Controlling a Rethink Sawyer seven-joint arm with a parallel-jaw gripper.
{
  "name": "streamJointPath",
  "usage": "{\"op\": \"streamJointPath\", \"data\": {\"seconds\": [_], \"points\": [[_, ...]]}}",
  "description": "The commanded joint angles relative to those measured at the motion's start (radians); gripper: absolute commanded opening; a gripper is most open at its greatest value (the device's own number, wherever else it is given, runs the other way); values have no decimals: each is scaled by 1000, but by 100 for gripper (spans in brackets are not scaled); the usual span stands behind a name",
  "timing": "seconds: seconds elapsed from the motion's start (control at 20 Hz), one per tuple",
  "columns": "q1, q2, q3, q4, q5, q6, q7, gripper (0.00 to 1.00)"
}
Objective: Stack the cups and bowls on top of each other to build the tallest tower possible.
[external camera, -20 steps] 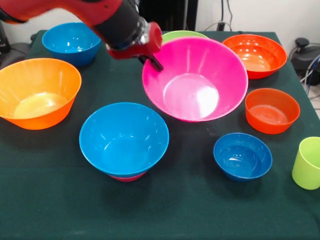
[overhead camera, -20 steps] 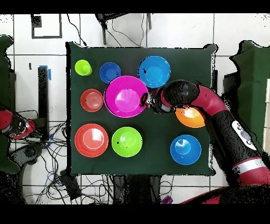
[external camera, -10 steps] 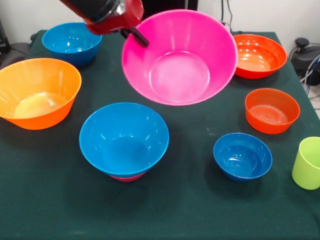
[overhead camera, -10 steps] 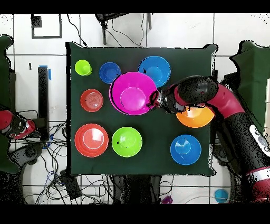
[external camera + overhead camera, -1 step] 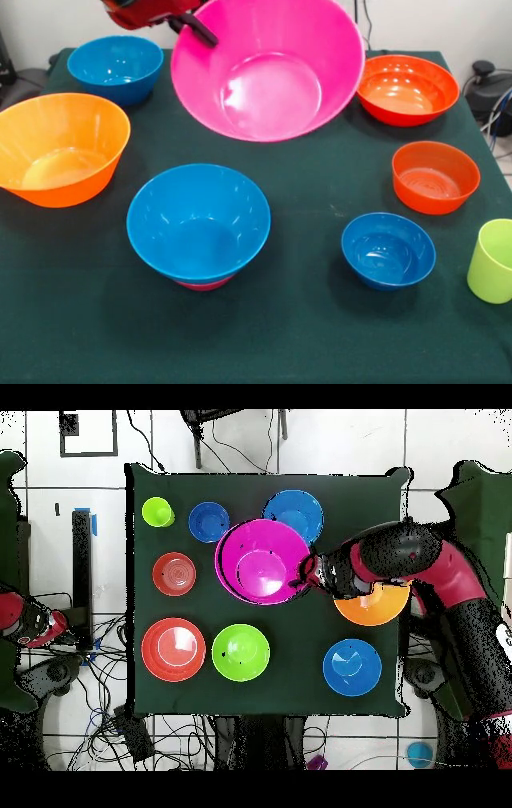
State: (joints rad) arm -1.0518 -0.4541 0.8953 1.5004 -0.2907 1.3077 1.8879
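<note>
- At the left of the front view, the large orange bowl (image 5: 60, 148) sits alone on the green table (image 5: 320, 336), not yet part of any pile.
- At the upper left, a medium blue bowl (image 5: 116, 66) also stands by itself, untouched.
- At the top edge, left of centre, the gripper (image 5: 194, 29) is clamped on the rim of the big pink bowl (image 5: 268, 68), one dark finger showing inside the rim. The bowl hangs tilted above the table, its mouth turned toward the camera.
- In the lower middle, a second medium blue bowl (image 5: 198, 220) rests on something small and crimson (image 5: 204, 283) that peeks out beneath it. This looks like the only stacking done so far, a start of the tower.
- In the overhead view the pink bowl hangs partly over that blue bowl, so I judge it is being carried there to go on top; it is not set down yet.
- The green bowl (image 5: 241, 652) shows only in the overhead view, at lower centre, standing free.
- Right of centre in the front view, a small blue bowl (image 5: 389, 250) sits alone.
- At the upper right, a wide red-orange bowl (image 5: 408, 88) is unstacked; below it a smaller red-orange bowl (image 5: 436, 176) likewise.
- At the far right edge, the lime cup (image 5: 492, 262) stands upright, well apart from the pile.
- By my reading the task is early: most pieces remain to be placed.
</note>
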Motion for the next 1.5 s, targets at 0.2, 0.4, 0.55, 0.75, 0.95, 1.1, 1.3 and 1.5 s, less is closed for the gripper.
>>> {"op": "streamJointPath", "data": {"seconds": [0.2,0.4,0.55,0.75,0.95,1.1,1.3,1.5], "points": [[-8,12,65,-170,-116,6,-448,0],[-7,25,64,-169,-147,-62,-428,0],[-1,28,59,-174,-164,-88,-415,0],[-7,34,65,-171,-167,-120,-417,0],[-6,42,66,-158,-166,-167,-401,0],[3,44,58,-163,-176,-190,-394,0],[7,56,50,-168,-183,-219,-393,0],[17,70,35,-187,-201,-229,-404,0]]}}
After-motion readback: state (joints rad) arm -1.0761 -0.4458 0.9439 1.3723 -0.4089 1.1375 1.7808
